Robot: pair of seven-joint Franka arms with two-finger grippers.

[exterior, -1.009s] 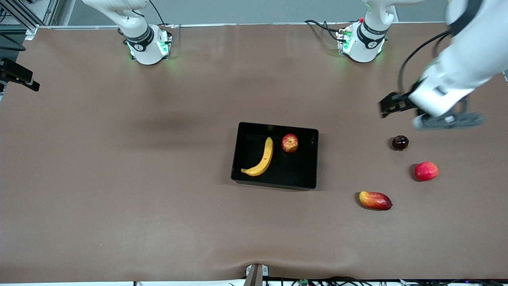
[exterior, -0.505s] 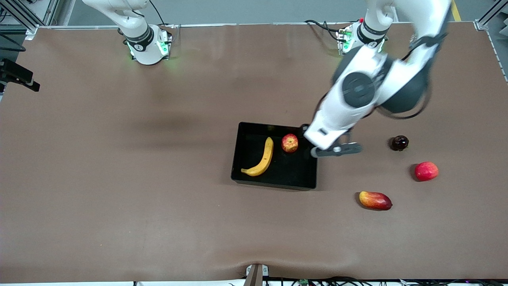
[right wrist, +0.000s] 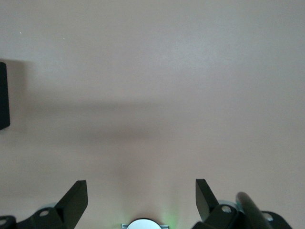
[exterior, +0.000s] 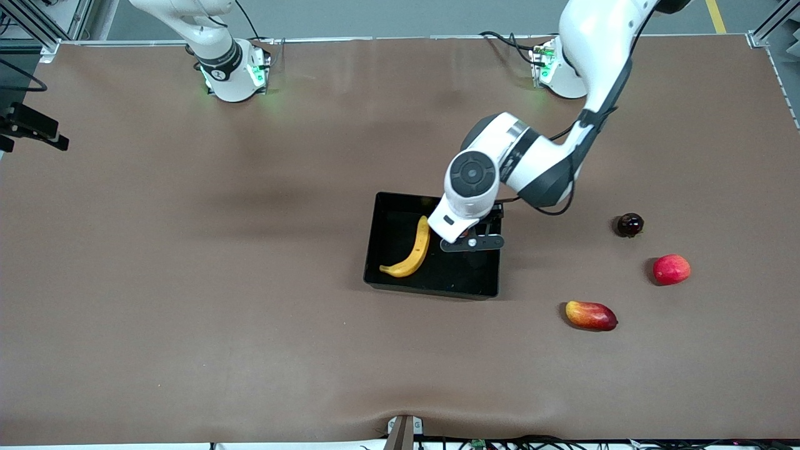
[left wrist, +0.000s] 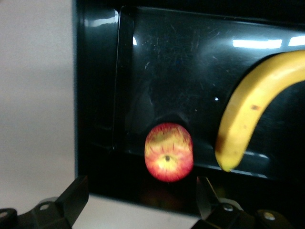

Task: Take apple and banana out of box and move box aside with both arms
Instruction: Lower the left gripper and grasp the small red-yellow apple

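The black box (exterior: 392, 226) sits mid-table with the yellow banana (exterior: 414, 252) lying in it. The left arm's hand hides the apple in the front view. My left gripper (exterior: 472, 243) hangs over the box's end toward the left arm. In the left wrist view the red-and-yellow apple (left wrist: 169, 152) rests on the box floor (left wrist: 157, 62) beside the banana's tip (left wrist: 252, 107). My left gripper (left wrist: 141, 188) stands open just above the apple, touching nothing. My right gripper (right wrist: 141, 188) is open over bare table near its own base, and the right arm waits.
Three loose fruits lie toward the left arm's end of the table: a dark red round one (exterior: 630, 224), a plain red one (exterior: 672, 269) and an oblong red-and-yellow one (exterior: 590, 315). The right arm's base (exterior: 231, 72) stands at the table's back edge.
The left arm has swung from over the loose fruits to over the box, and its hand now covers the apple in the front view. The fruits and box have not moved.
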